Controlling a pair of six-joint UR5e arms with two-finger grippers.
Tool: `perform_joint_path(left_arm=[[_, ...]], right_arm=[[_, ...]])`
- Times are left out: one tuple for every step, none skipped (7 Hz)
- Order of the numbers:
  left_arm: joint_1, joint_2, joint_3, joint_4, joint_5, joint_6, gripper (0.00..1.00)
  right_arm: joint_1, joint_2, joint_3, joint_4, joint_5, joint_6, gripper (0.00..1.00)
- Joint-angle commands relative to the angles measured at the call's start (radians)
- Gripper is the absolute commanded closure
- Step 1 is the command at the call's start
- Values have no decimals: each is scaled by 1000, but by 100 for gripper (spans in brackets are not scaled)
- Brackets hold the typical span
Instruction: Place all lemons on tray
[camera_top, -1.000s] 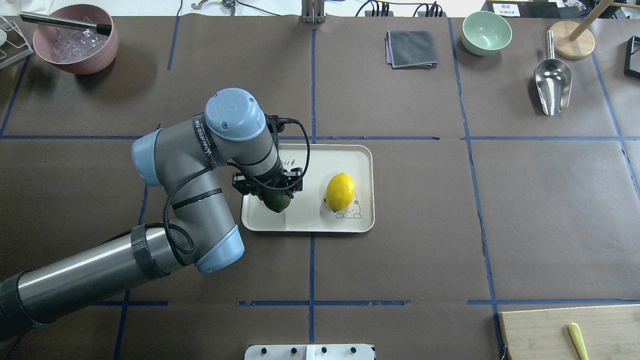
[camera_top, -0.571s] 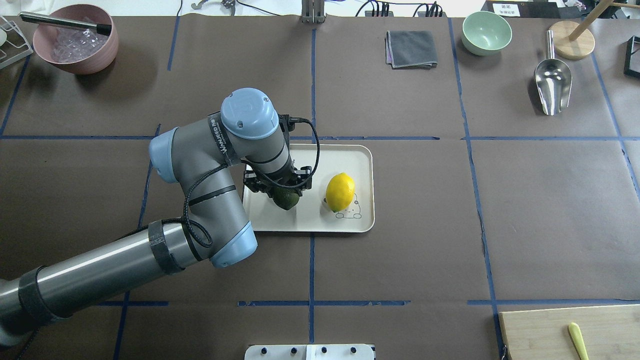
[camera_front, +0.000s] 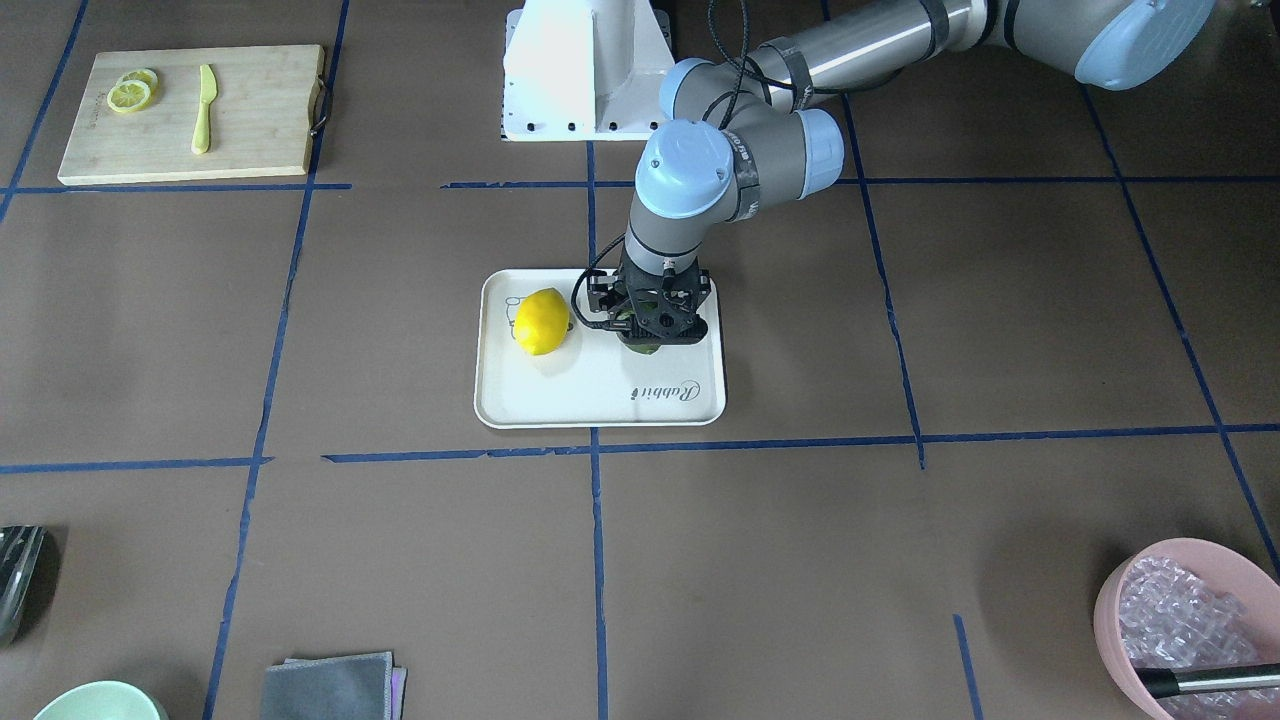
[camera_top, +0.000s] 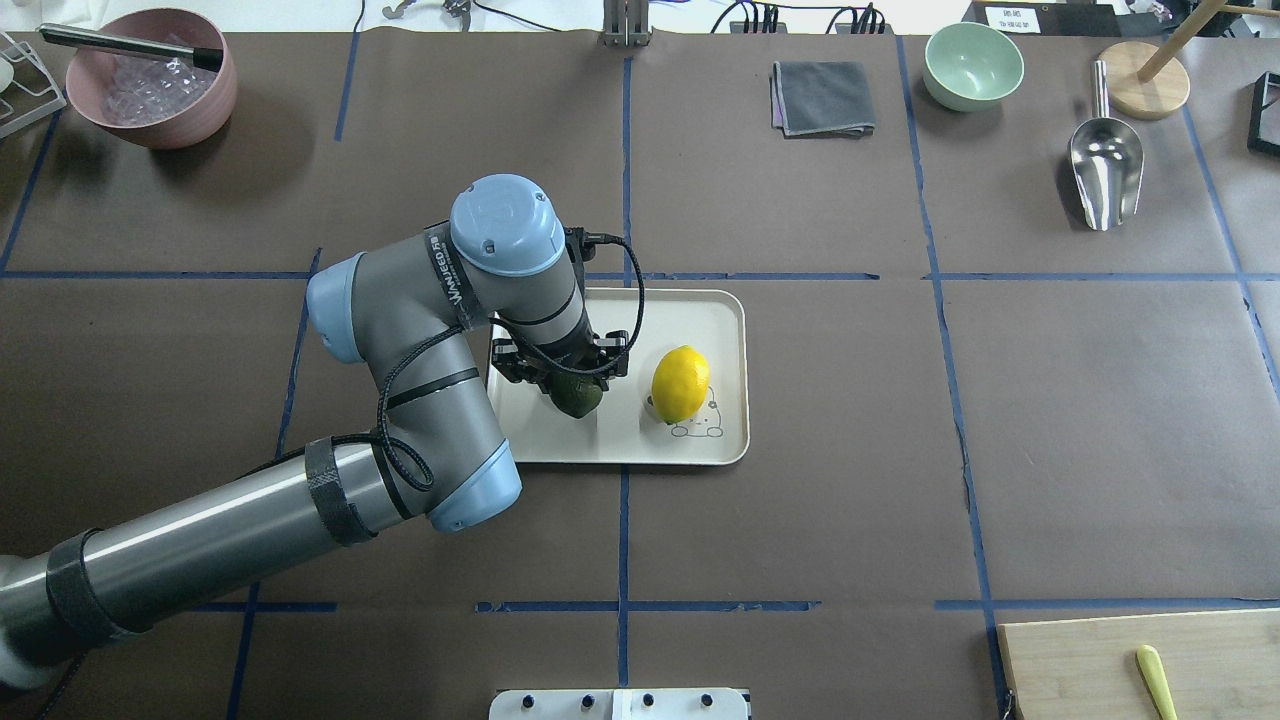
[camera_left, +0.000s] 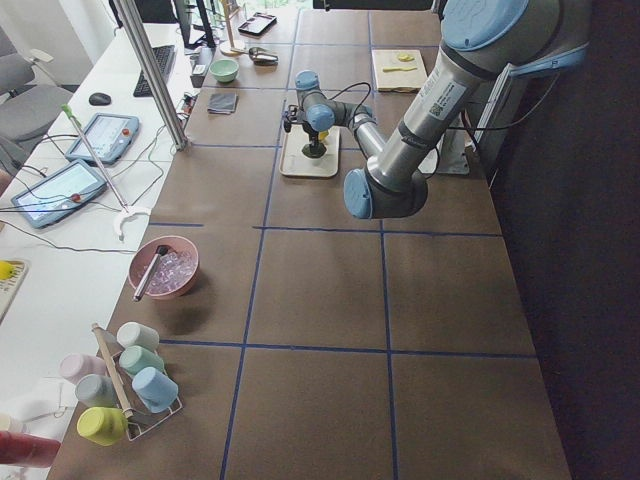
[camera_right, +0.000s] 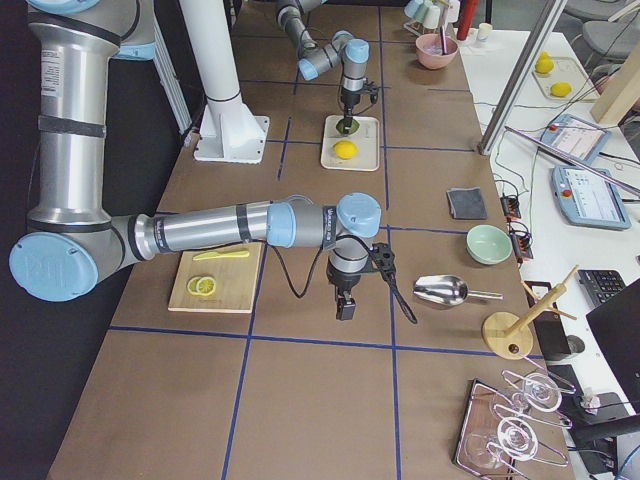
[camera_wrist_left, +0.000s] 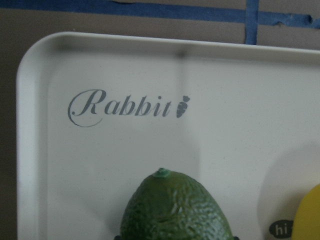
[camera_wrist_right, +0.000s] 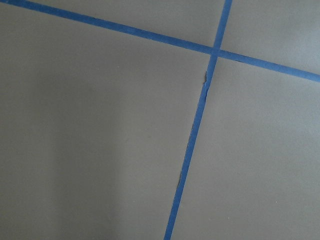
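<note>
Nearest the robot, on its right, the pale bamboo cutting board (camera_top: 1080, 660) and its yellow plastic knife (camera_top: 1155, 680) lay just as they had a second before. The right gripper (camera_right: 345, 306) hung over bare brown table paper beside the board. It showed only in a side view, so whether it was open or closed could not be told.

Farther out, at mid-table, was the one real change. Over the last second the left gripper (camera_top: 572, 385) had moved slightly inward over the left half of the cream-white rectangular tray (camera_top: 700, 310). Most of that shift came early and very little at the end, which suggested the arm was settling. Its fingers were clamped on the sides of the dark green dimpled oval lemon (camera_top: 580, 400), whose tip pointed toward the "Rabbit" script. The green lemon sat low over the tray's left half; whether it touched the surface could not be told. The bright yellow oval lemon (camera_top: 680, 383) lay on the right half by the bear drawing, unmoved and apart from the green one.

For the task, one lemon was already placed and the second had reached its target. Only release seemed to remain.

Farthest off, the folded grey cloth (camera_top: 822, 97), the mint-green bowl (camera_top: 972, 65) and the steel scoop (camera_top: 1105, 165) kept their places.
</note>
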Motion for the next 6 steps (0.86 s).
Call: perform_joint_path(left_arm=[[0, 0, 1, 3, 0, -1, 0], [0, 2, -2, 1, 0, -1, 0], [-5, 2, -8, 4, -1, -1, 0], [-24, 15, -63, 16, -5, 0, 0], [-50, 100, -209, 18, -8, 0, 0], [-102, 233, -385, 44, -11, 22, 0]], right_arm=[[0, 3, 1, -2, 0, 0, 0], [0, 3, 1, 0, 0, 0, 0], [0, 4, 1, 0, 2, 0, 0], [0, 6, 1, 0, 2, 0, 0], [0, 7, -2, 0, 2, 0, 0], [0, 9, -5, -2, 0, 0, 0]])
